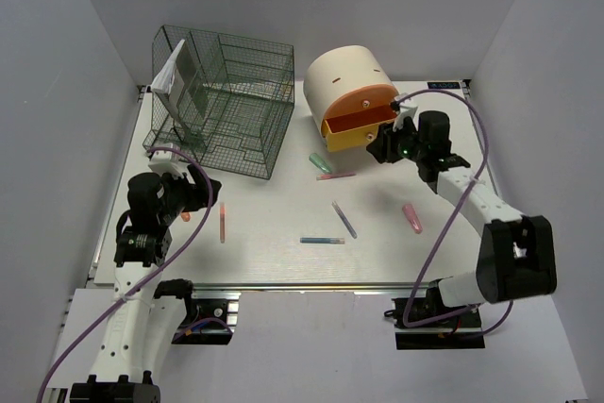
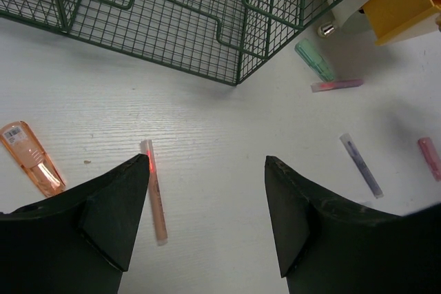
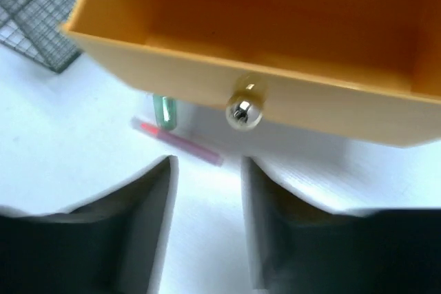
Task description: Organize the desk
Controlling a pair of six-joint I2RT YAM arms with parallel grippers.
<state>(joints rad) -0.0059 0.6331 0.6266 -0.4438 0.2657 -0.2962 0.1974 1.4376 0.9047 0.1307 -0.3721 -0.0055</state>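
Black left tool [image 2: 207, 163]: fingers spread, nothing between them, hovering high over the flat white rectangular bench [image 2: 220, 135], which lies under both arms and carries every loose item. Slim salmon-pink plastic pen [image 2: 154, 194]: just outside the gap, beside one finger, long axis crosswise to the closing line; left arm nearer. Black right tool [image 3: 207, 163]: spread, empty, facing the round silver knob [image 3: 242, 109] of the open orange-yellow drawer [image 3: 275, 32].

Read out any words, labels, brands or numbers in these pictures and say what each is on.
Nothing can be read for certain.
The white label on the flat orange item: print too small to read.
The dark strip at the far edge of the desk: light marks, too blurred to read.
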